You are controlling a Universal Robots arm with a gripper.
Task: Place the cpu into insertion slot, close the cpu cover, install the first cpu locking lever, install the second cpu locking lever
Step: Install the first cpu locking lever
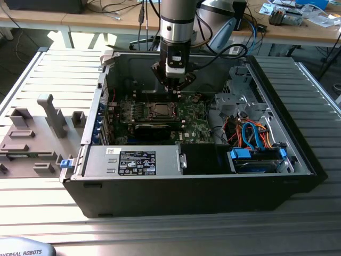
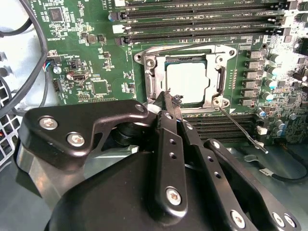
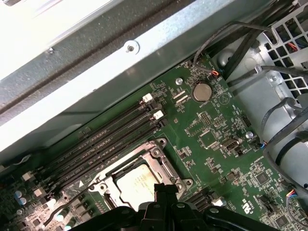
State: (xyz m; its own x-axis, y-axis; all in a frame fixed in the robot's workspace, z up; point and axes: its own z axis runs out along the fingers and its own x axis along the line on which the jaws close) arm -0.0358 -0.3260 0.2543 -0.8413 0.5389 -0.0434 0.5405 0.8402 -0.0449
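Observation:
The cpu (image 2: 188,81) lies flat in the insertion slot (image 1: 151,110) on the green board, its silver top showing. The cpu cover (image 2: 149,62) lies down around it, framing it with its square window; both also appear in the first wrist view, cpu (image 3: 136,185) and cover (image 3: 161,161). A thin wire locking lever (image 2: 240,129) sticks out loose from one socket corner. My gripper (image 2: 171,97) is shut, its tips just over the cover's edge beside the cpu. In the exterior view my gripper (image 1: 176,92) hangs over the board just behind the socket.
Long memory slots (image 2: 202,12) run beside the socket. A coin battery (image 3: 201,91) and the metal case wall (image 3: 144,53) lie beyond. A power supply (image 1: 133,160) and a bundle of orange and blue cables (image 1: 253,133) fill the case's near side. Grey fixtures (image 1: 32,138) stand outside.

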